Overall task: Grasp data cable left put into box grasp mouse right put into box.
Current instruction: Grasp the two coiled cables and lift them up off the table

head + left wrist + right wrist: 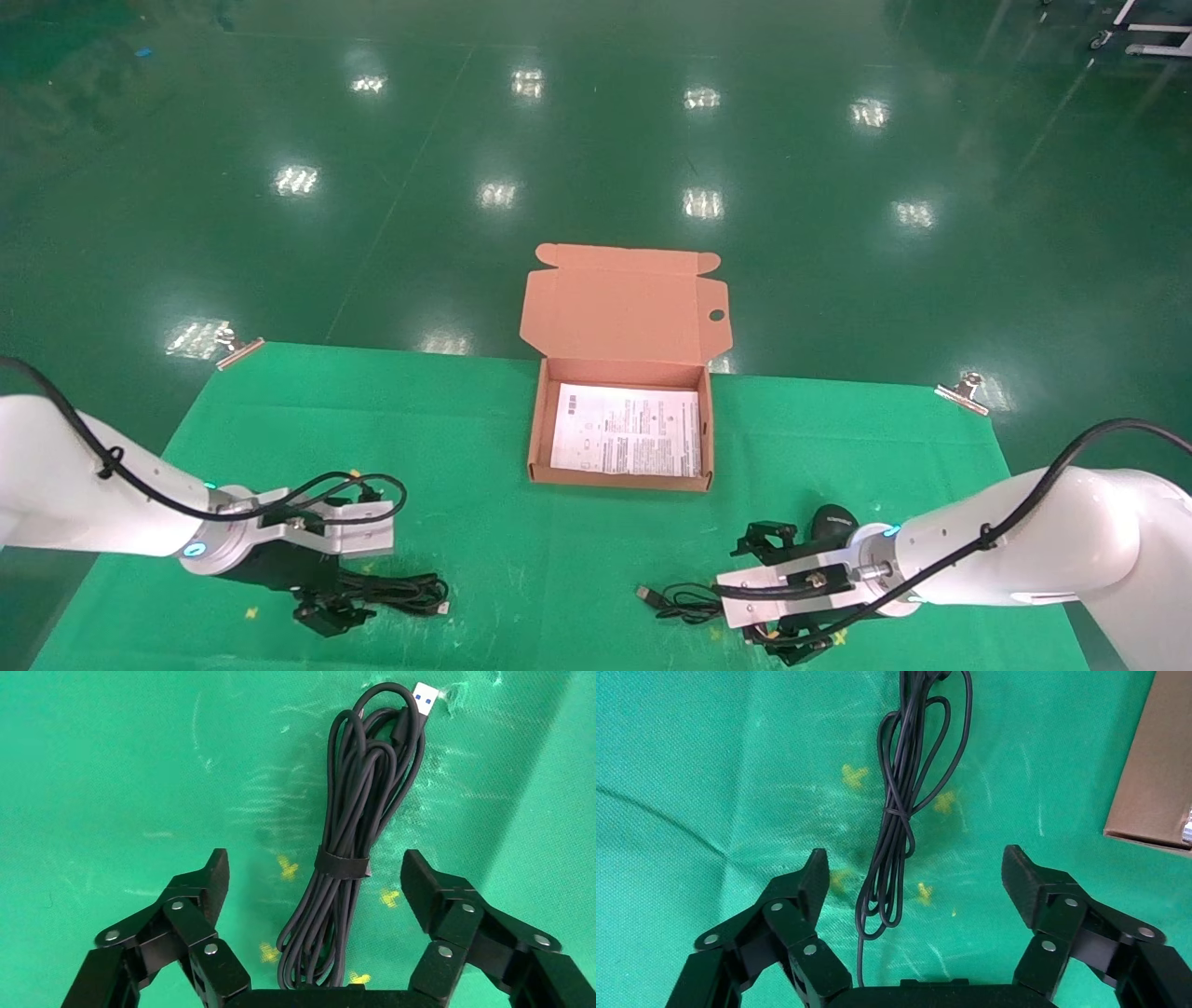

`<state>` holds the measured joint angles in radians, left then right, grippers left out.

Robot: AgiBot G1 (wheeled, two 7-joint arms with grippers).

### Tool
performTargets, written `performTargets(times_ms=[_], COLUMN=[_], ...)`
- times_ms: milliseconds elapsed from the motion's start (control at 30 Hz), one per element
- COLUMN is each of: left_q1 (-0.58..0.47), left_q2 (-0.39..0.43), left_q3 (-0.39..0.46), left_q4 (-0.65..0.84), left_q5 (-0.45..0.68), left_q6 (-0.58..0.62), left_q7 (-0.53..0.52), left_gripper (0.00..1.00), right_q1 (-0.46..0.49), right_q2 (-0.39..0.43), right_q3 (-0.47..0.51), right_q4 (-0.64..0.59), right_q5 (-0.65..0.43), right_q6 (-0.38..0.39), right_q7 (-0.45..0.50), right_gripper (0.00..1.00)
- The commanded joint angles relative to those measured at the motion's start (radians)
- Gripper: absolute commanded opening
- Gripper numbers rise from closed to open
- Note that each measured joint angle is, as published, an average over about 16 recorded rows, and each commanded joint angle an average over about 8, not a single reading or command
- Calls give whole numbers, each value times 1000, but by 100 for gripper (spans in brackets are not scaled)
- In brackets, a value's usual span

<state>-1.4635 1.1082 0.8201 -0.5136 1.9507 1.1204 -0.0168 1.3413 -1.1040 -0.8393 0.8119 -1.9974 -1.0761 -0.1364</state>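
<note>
At twelve o'clock on the green cloth-covered table (466, 419) sits the shallow brown cardboard mailer box (538, 429), lid flipped up and leaning away from the robot; only thing inside it is a white printed sheet (626, 431) lying flat on the floor of the box.

Down around seven o'clock of the box is the thin black data cable (351, 832), coiled into a long flat bundle with a black tie cinched round its middle, a silver plug with a blue insert poking out at the far end; it's lying flat on the cloth. The left gripper (314, 874) hovers right over it, fingers spread wide with the tied middle of the bundle between them, neither pad touching the cable.

Over at five o'clock of the box, the small black oval mouse (832, 520) is mostly hidden behind the right wrist; its thin black cord (899, 811) is bunched in loose loops, USB plug pointing to nine o'clock. The right gripper (910, 874) is spread apart too, over the looped cord, gripping nothing.
</note>
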Motion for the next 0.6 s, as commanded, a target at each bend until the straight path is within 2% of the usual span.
performTargets(times_ms=[33, 600], left_q1=[0, 2], left_q2=[-1, -3], left_q3=[0, 1], left_q4=[-3, -12], left_q5=[0, 0], left_q6=[1, 4], left_q7=[-1, -3], left_gripper=[0, 0], right_q1=[0, 1], right_q2=[1, 4], right_q3=[0, 0], right_q4=[2, 9], right_q5=[1, 5], right_q6=[-3, -11], right_q7=[0, 2], right_gripper=[0, 0])
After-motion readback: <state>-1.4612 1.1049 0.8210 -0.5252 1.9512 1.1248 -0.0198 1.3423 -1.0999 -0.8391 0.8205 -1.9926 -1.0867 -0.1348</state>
